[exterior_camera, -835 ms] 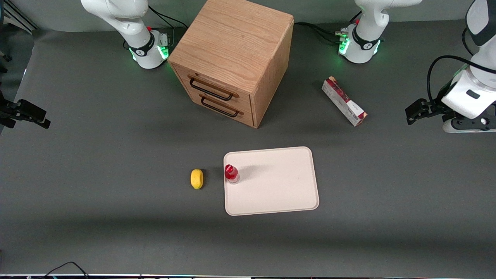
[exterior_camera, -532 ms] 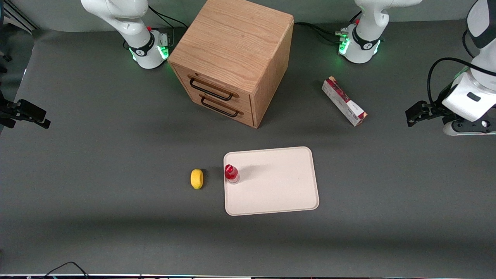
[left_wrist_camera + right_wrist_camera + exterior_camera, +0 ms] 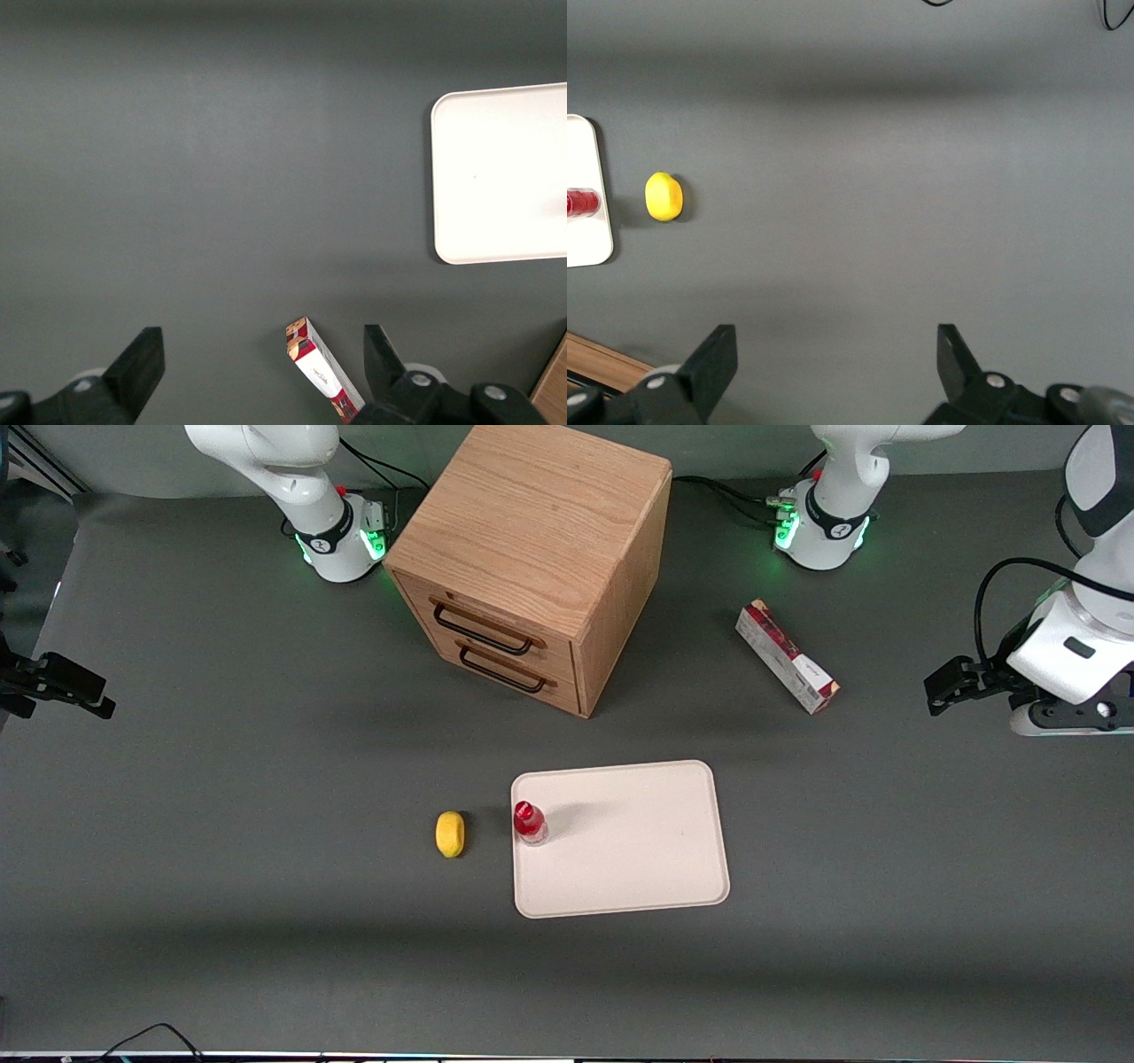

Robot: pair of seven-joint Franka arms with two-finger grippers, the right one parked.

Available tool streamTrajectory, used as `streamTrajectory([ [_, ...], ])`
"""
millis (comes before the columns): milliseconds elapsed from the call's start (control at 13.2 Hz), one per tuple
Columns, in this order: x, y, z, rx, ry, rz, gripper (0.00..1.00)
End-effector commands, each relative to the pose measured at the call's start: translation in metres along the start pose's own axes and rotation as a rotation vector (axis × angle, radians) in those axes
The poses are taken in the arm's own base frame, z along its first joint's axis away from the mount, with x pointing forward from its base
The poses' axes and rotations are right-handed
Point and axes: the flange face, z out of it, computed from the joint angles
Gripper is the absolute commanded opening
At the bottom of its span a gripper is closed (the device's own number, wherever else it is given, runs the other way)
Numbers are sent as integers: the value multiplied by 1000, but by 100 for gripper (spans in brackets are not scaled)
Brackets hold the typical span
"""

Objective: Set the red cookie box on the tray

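The red cookie box [image 3: 787, 656] lies flat on the dark table, between the wooden cabinet and the working arm's end; it is dark red with white panels. It also shows in the left wrist view as the red cookie box [image 3: 322, 370], below and between the spread fingers, near one fingertip [image 3: 379, 351]. My gripper [image 3: 943, 689] hangs open above the table at the working arm's end, well apart from the box. The cream tray [image 3: 638, 859] lies nearer the front camera than the box, and its corner shows as the tray [image 3: 496, 177] in the wrist view.
A small red-capped bottle [image 3: 529, 822] stands on the tray's edge toward the parked arm. A yellow lemon [image 3: 450, 833] lies on the table beside it. A wooden two-drawer cabinet [image 3: 532, 558] stands toward the arm bases.
My gripper has drifted very slightly toward the box; the box, tray, bottle and lemon have not moved.
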Motion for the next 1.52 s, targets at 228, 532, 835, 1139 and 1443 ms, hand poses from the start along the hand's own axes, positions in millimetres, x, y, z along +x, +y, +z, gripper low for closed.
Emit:
streamTrajectory([
  [228,0,5,-4,-11,-21,5,100],
  [532,-5,6,-1,-11,-50,-3,100],
  [835,-19,12,14,-1,-102,-54,100],
  [1139,-44,13,36,-31,-147,-80,100],
  [1443,-59,18,37,-22,-152,-108,100],
])
